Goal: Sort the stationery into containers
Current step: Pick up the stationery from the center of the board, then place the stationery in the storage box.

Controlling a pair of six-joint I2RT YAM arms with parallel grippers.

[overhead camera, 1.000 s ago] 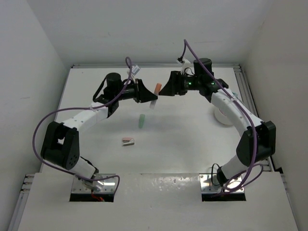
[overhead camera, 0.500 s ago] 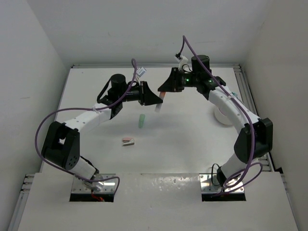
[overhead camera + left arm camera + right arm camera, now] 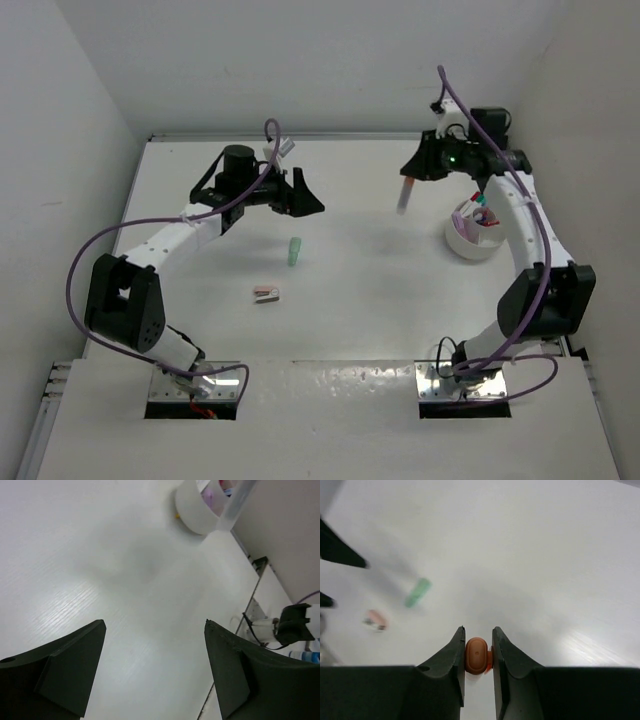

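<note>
My right gripper (image 3: pixel 411 172) is shut on an orange highlighter (image 3: pixel 403 195), which hangs cap-up above the table, left of the white tub (image 3: pixel 462 243). In the right wrist view the orange cap (image 3: pixel 476 655) sits pinched between the fingers of the gripper (image 3: pixel 478 628). The tub holds several pens. My left gripper (image 3: pixel 306 201) hovers open at mid-table with nothing in it (image 3: pixel 155 622); the tub (image 3: pixel 192 515) lies far ahead of it. A green highlighter (image 3: pixel 294 250) and a small pinkish-brown block (image 3: pixel 265 293) lie on the table, also in the right wrist view: highlighter (image 3: pixel 417 592), block (image 3: pixel 375 619).
White walls close in the table on the left, back and right. A metal rail (image 3: pixel 508 185) runs along the right edge behind the tub. The two arm bases (image 3: pixel 195 385) sit at the near edge.
The left gripper opened and let go of the orange highlighter. The right gripper shut on it and carried it to the right, toward the tub. The left gripper drew back slightly left.
</note>
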